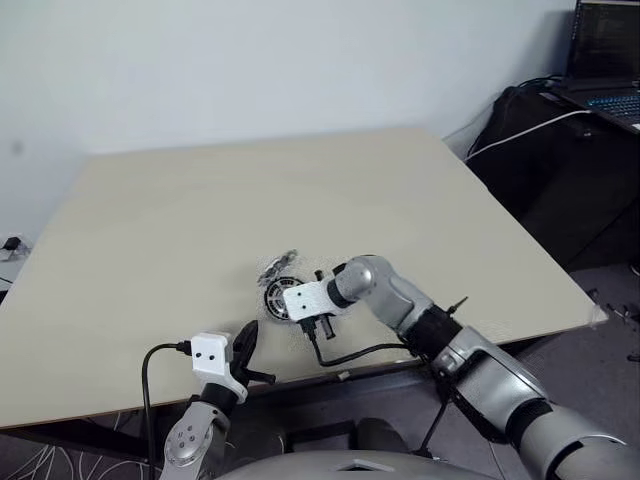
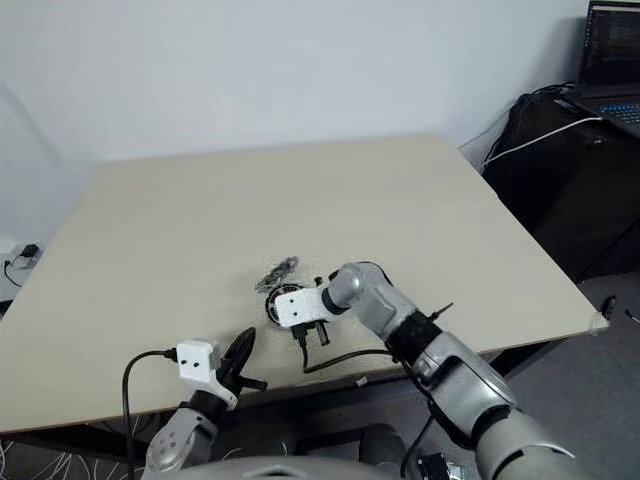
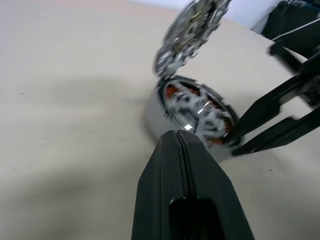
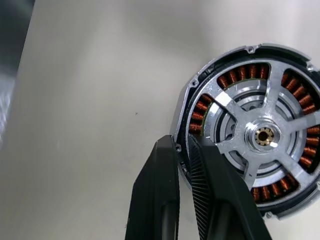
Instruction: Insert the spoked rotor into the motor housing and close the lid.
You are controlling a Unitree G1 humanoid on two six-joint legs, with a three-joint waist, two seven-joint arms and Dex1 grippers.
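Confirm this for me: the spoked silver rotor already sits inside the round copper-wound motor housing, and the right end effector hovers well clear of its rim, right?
Not quite. The spoked silver rotor does sit inside the round copper-wound motor housing, but the right end effector is pinching the housing's rim, as the right wrist view shows.

- Light was soft and even across the pale table (image 1: 200, 220), with only faint shadows.
- In the left wrist view the lid (image 3: 192, 30) and motor housing (image 3: 197, 112) were blurred.
- In the right wrist view the silver spokes glinted and the copper windings were sharp.
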